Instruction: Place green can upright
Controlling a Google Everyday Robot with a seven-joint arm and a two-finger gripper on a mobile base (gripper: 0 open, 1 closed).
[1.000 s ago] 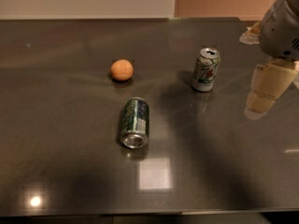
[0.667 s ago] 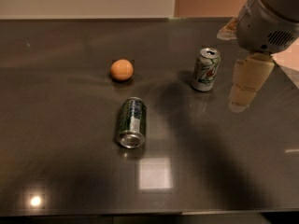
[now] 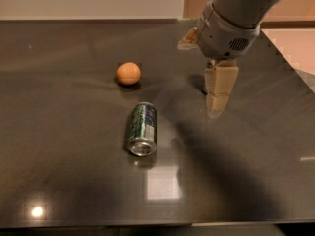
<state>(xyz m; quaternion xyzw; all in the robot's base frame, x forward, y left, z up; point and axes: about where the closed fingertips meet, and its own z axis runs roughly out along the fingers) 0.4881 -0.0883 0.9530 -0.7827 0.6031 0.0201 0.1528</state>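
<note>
Dark glossy table (image 3: 59,181), a pale wall behind it and a couple of lamp glares near the front edge. The green can (image 3: 142,128) is lying on its side about mid-table, silver end pointing toward the camera, nothing touching it. So it's not upright yet and nobody has hold of it.

Just behind it and a bit left sits an orange ball (image 3: 129,73), near but clearly apart from the can.

What's changed: a second ago the gripper (image 3: 219,90) was way over at the right edge, and it has swung left across the table since then. Now it hangs above the surface to the right of the can and slightly further back, still well apart from it. It's come in front of the pale can that was standing back there, so I can't see that one anymore. Can't tell whether the gripper is open or closed from this angle; it doesn't seem to be carrying anything.

My read: this is the approach, grasp still ahead. I'd keep going left and down, and watch that hidden can.
</note>
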